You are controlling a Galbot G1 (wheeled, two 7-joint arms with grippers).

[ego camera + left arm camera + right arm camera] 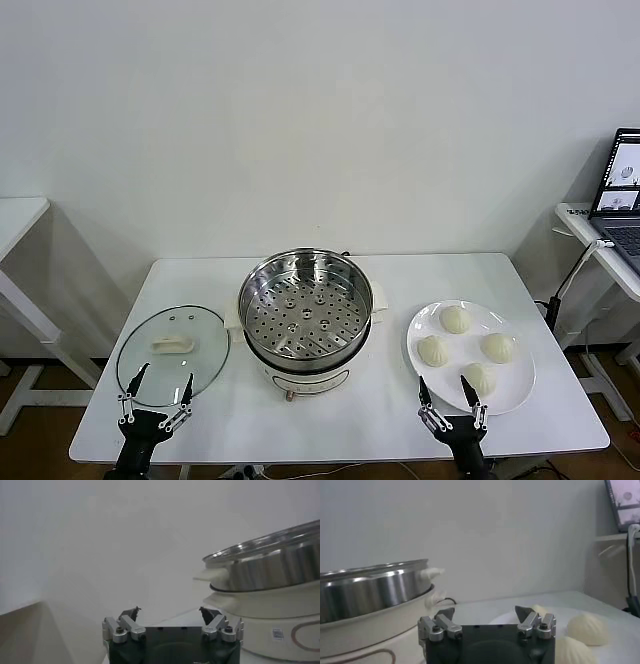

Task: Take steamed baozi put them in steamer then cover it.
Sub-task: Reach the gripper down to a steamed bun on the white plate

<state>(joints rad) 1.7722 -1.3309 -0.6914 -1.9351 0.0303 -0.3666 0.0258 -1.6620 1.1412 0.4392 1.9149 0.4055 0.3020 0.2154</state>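
Observation:
Several cream-white steamed baozi lie on a round white plate at the right of the table. The steel steamer stands uncovered in the middle, its perforated tray bare. Its glass lid lies flat to the left. My left gripper hovers open at the lid's near edge, holding nothing. My right gripper is open at the plate's near edge, just short of the nearest bun. In the left wrist view, the left gripper faces the wall, with the steamer off to the right. In the right wrist view, the right gripper has baozi beyond it.
The white table has bare room in front of the steamer. A side table with a laptop stands at the far right, and another white table at the far left. A cable hangs off the right side.

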